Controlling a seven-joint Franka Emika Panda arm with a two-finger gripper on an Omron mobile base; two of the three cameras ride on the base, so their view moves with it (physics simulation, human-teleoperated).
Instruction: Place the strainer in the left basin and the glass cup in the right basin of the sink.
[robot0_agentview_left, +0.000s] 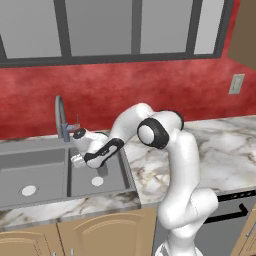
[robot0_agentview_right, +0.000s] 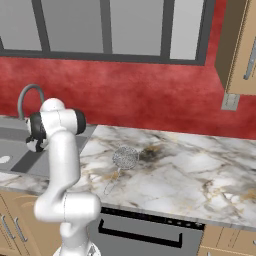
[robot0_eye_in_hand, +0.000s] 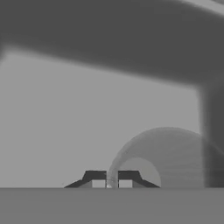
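The end effector (robot0_eye_in_hand: 111, 183) is down in the right basin (robot0_agentview_left: 112, 179), its tips nearly together and pinching the rim of the glass cup (robot0_eye_in_hand: 168, 159), which looks faint and blurred. In the left base view the wrist hides the cup. The left basin (robot0_agentview_left: 35, 172) lies across the divider. The strainer (robot0_agentview_right: 125, 157) rests on the bench (robot0_agentview_right: 190, 175), well right of the sink (robot0_agentview_left: 65, 197).

I am working in a home kitchen: a marble-patterned countertop (robot0_agentview_right: 190, 170) over wooden cabinets (robot0_agentview_left: 75, 235), a grey double sink (robot0_agentview_left: 45, 172) with a curved faucet (robot0_agentview_left: 60, 117), a red backsplash (robot0_agentview_right: 150, 100), windows (robot0_agentview_left: 100, 25) above, and a dishwasher front (robot0_agentview_right: 145, 232).
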